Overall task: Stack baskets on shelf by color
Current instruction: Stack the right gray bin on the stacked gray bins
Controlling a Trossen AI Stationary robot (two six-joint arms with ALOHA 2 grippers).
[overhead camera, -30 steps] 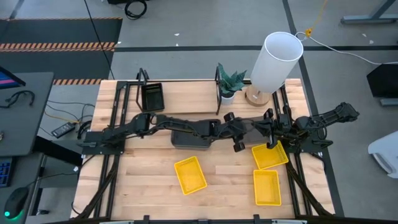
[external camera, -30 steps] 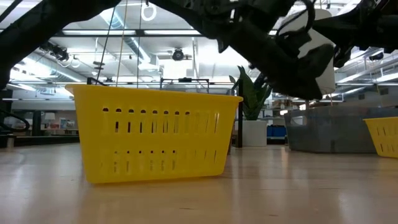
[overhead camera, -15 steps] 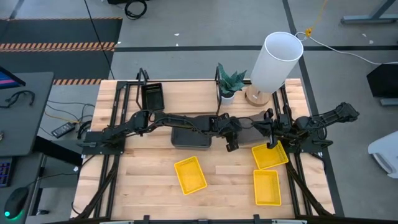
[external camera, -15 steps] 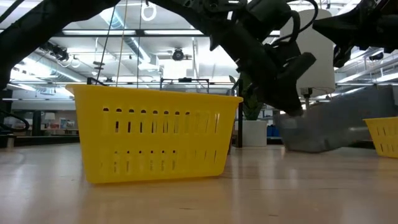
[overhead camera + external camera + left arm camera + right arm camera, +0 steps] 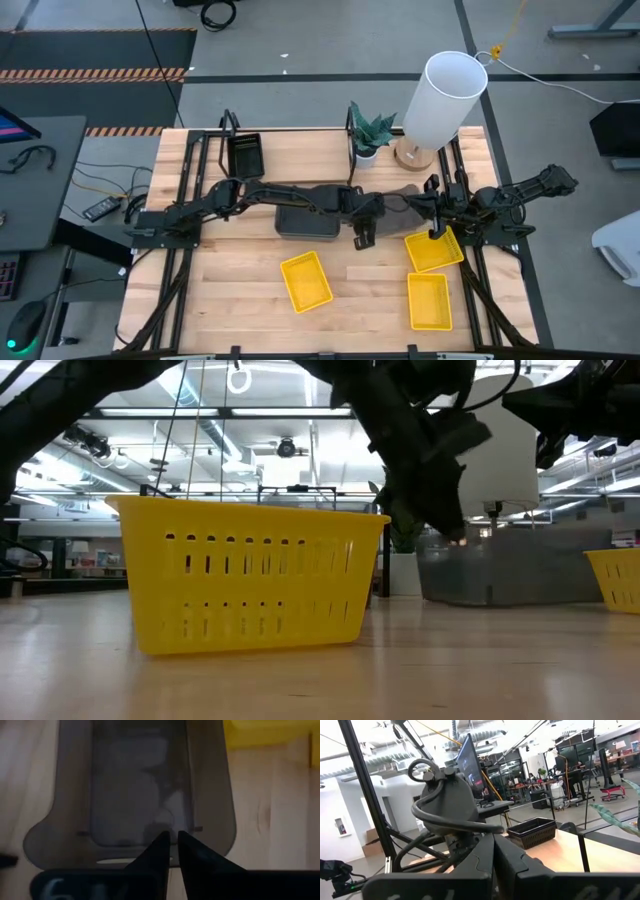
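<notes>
My left gripper (image 5: 362, 236) (image 5: 172, 845) reaches across the table's middle and is shut on a translucent dark grey basket (image 5: 140, 790) (image 5: 510, 565). That basket stretches toward the right from the fingers. A second dark grey basket (image 5: 305, 222) rests on the table under the left arm. A black basket (image 5: 245, 153) sits on the shelf (image 5: 300, 155) at the far side. Three yellow baskets lie on the table: one (image 5: 306, 280), one (image 5: 429, 300) and one (image 5: 432, 250). My right gripper (image 5: 436, 233) (image 5: 494, 855) hovers shut high above the held grey basket. My left gripper pinches the grey basket's end rim (image 5: 197, 845) at its middle, on the basket's left end, between both fingers. The fingers (image 5: 450, 525) slant down from above and from the left. The basket sits level, low at the table; whether its bottom touches, I cannot tell.
A potted plant (image 5: 370, 135) and a tall white cylinder on a wooden base (image 5: 440, 95) stand at the far edge, to the right of the shelf. The shelf's black end loops (image 5: 228, 125) rise upright. Both arms meet near the table's middle right. Bare wood lies at the near left.
My left gripper has moved toward the table's left edge and slightly nearer, staying shut on the grey basket. The basket came along leftward; its held end tipped up midway and it sits level again now.
</notes>
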